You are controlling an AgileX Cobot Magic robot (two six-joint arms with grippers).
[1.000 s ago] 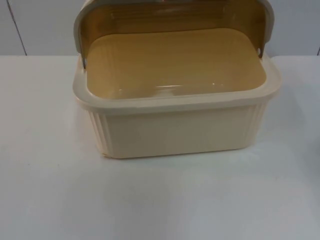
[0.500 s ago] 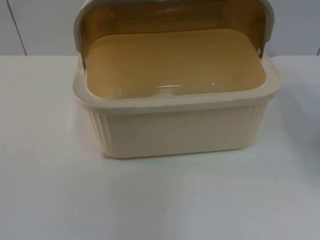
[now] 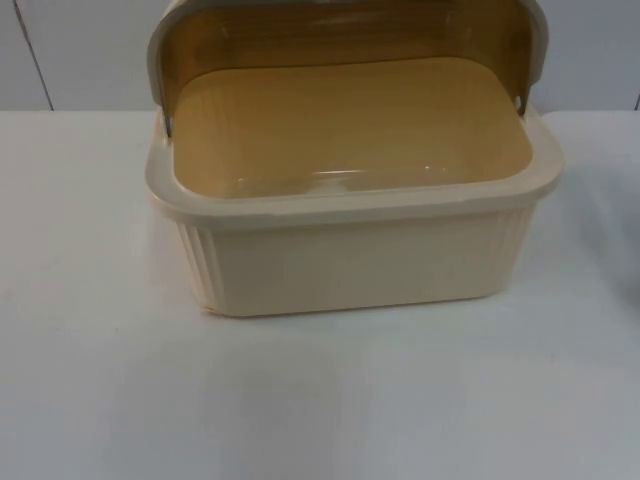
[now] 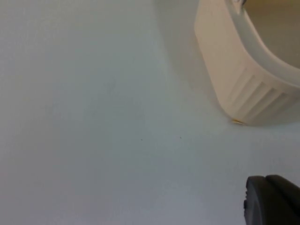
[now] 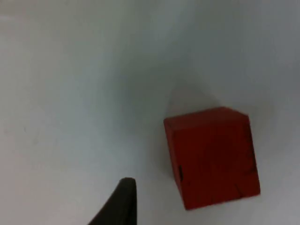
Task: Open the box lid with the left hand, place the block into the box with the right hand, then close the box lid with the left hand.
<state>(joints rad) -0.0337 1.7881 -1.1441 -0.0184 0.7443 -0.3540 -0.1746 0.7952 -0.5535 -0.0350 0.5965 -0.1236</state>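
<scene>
Cream ribbed plastic box [image 3: 350, 250] w/ amber translucent lid [image 3: 340, 30] swung up, unchanged vs. prior top views; opening step looks done. Red cube block [image 5: 211, 157] on white table [image 3: 100, 380], beside right gripper [image 5: 119, 206]; pick comes next. Left gripper [image 4: 272, 201] waits near box corner; can't tell finger state on either.

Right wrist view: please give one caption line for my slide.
Red block lying on the white table, with the right tool's fingertip beside it.

The cream ribbed box [image 3: 350, 255] stood at the table's far middle, its translucent amber lid [image 3: 345, 35] swung up and back, leaving the tan interior open. The red block [image 5: 212, 157], a cube, rested flat on the white table, outside the box.
</scene>
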